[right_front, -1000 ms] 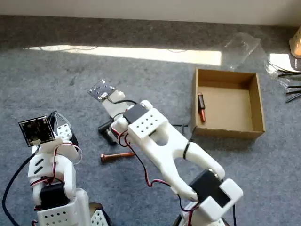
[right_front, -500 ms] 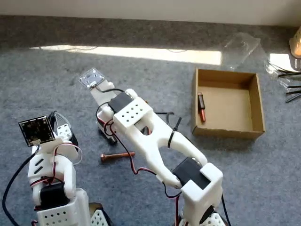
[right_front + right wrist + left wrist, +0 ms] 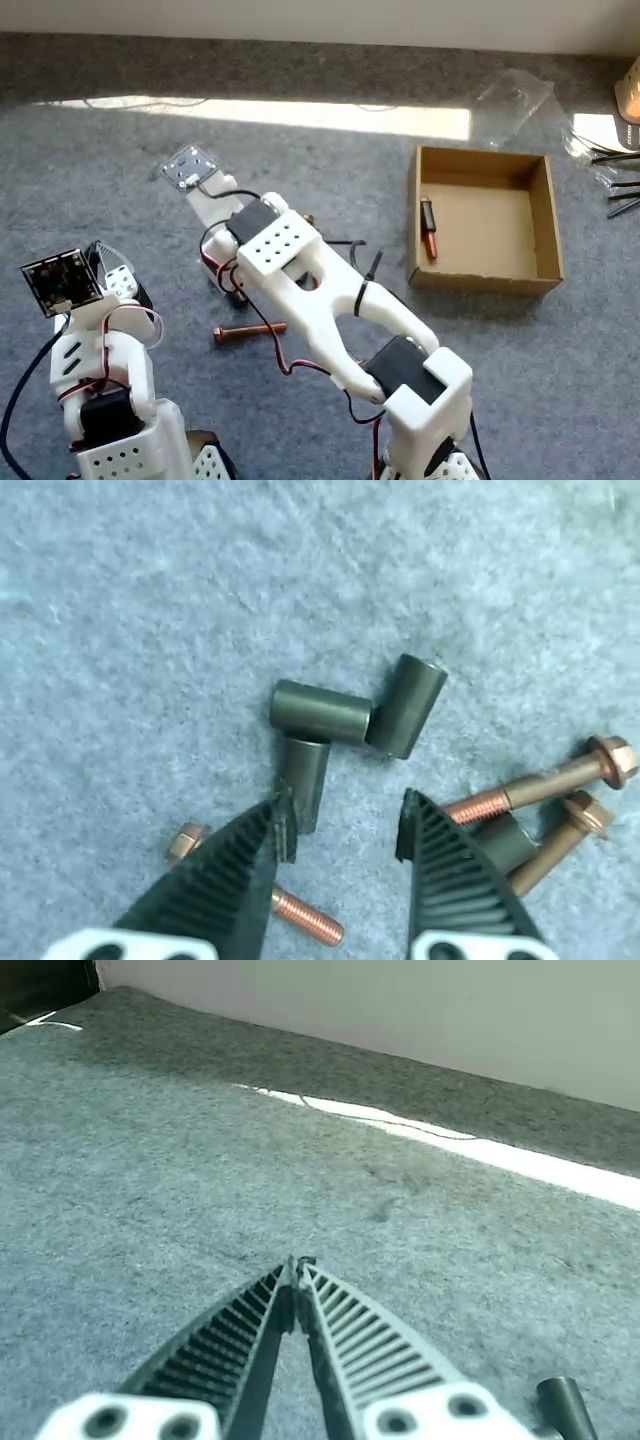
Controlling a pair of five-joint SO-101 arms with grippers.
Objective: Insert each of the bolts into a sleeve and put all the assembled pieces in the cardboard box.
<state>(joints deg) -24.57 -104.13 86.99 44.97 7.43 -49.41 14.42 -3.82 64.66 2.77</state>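
Since a second ago the right arm (image 3: 330, 300) has swung leftward, away from the cardboard box (image 3: 485, 278), carrying its camera board (image 3: 190, 168) further across the grey carpet (image 3: 100, 180), while the left arm (image 3: 105, 370) has shifted slightly left; the copper bolt (image 3: 250, 331) lying between them and the box have stayed put. From above, a sunlit strip (image 3: 270, 112) crosses the carpet below a pale wall (image 3: 300, 15), a clear plastic bag (image 3: 515, 95) lies beyond the box, and one assembled piece (image 3: 428, 228), dark at one end and copper at the other, lies inside the box near its left wall. From the left wrist, the left gripper (image 3: 297, 1265) is closed, ribbed tips meeting on nothing, above the carpet, with a dark cylinder end (image 3: 567, 1405) just beside it. From the right wrist, the right gripper (image 3: 342, 825) is part open and grips nothing; one tip hovers over the nearest of three dark sleeves (image 3: 320, 711) clustered end to end, two flanged bolts (image 3: 545, 780) lie beside the other finger with a fourth sleeve (image 3: 500, 842) against them, and a further bolt (image 3: 305, 915) runs under the first finger
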